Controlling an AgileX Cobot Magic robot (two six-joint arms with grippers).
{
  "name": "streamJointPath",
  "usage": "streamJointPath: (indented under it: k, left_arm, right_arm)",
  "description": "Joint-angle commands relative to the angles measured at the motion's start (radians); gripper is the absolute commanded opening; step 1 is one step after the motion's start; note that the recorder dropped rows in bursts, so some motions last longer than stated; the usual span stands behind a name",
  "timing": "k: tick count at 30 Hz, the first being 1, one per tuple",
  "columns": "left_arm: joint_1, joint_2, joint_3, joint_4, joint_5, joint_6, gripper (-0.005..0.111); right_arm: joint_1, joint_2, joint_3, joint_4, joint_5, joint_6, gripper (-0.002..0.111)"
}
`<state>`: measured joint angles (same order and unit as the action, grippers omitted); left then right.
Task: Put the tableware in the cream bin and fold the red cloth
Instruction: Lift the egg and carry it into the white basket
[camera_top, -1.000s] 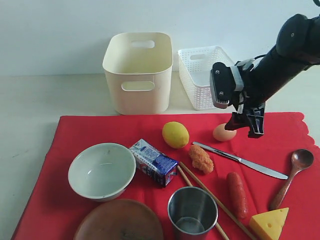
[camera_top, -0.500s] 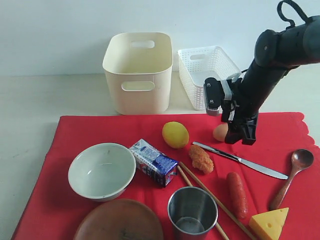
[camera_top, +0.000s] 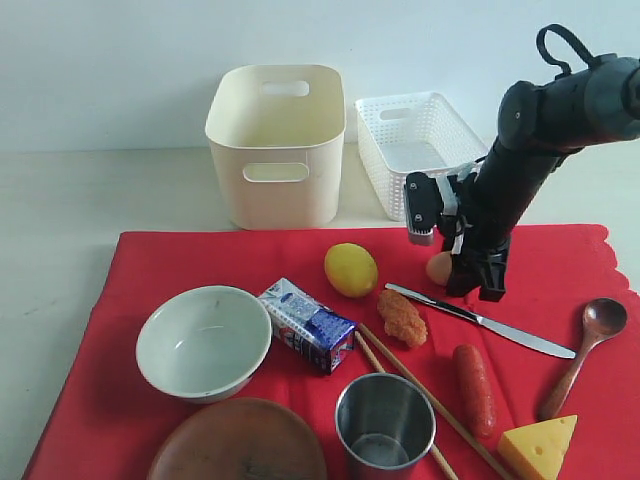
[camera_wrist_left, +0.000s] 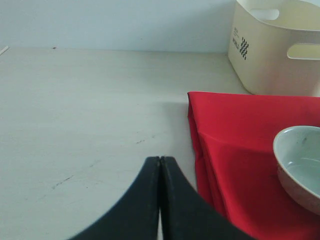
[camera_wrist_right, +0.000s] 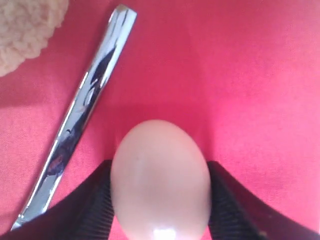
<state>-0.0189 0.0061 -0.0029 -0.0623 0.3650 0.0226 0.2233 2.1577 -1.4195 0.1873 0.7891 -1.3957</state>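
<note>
The red cloth (camera_top: 200, 260) lies flat on the table under the tableware. On it are the pale bowl (camera_top: 203, 340), wooden plate (camera_top: 240, 445), steel cup (camera_top: 385, 425), chopsticks (camera_top: 420, 395), knife (camera_top: 480, 320) and wooden spoon (camera_top: 590, 345). The cream bin (camera_top: 277, 145) stands behind the cloth. My right gripper (camera_top: 470, 280) is down on the cloth just behind the knife. Its two pads press the sides of the egg (camera_wrist_right: 160, 180), beside the knife (camera_wrist_right: 85, 115). My left gripper (camera_wrist_left: 160, 159) hovers shut and empty over bare table, left of the cloth (camera_wrist_left: 240, 125) and bowl (camera_wrist_left: 300, 160).
A white perforated basket (camera_top: 415, 150) stands right of the cream bin. A lemon (camera_top: 351, 269), blue milk carton (camera_top: 308, 325), fried piece (camera_top: 402, 318), sausage (camera_top: 474, 388) and cheese wedge (camera_top: 540, 447) lie among the tableware on the cloth.
The right arm came down from above the cloth until its fingers closed in around the egg. Everything else stays where it was.
</note>
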Motion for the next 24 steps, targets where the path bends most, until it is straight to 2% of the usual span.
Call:
streamJointPath:
  k: [1, 12, 17, 24]
  left_arm:
    - [0.002, -0.006, 0.003, 0.001, -0.013, -0.001, 0.0]
    - [0.002, -0.006, 0.003, 0.001, -0.013, -0.001, 0.0]
    - [0.002, -0.006, 0.003, 0.001, -0.013, -0.001, 0.0]
    - [0.002, -0.006, 0.003, 0.001, -0.013, -0.001, 0.0]
  right_arm:
    - [0.003, -0.032, -0.006, 0.002, -0.031, 0.049, 0.002]
    - [0.003, -0.238, -0.006, 0.16, -0.087, 0.136, 0.002]
    - [0.003, -0.277, -0.029, 0.203, -0.252, 0.313, 0.002]
    - [0.001, -0.191, -0.228, 0.2, -0.271, 0.605, 0.002]
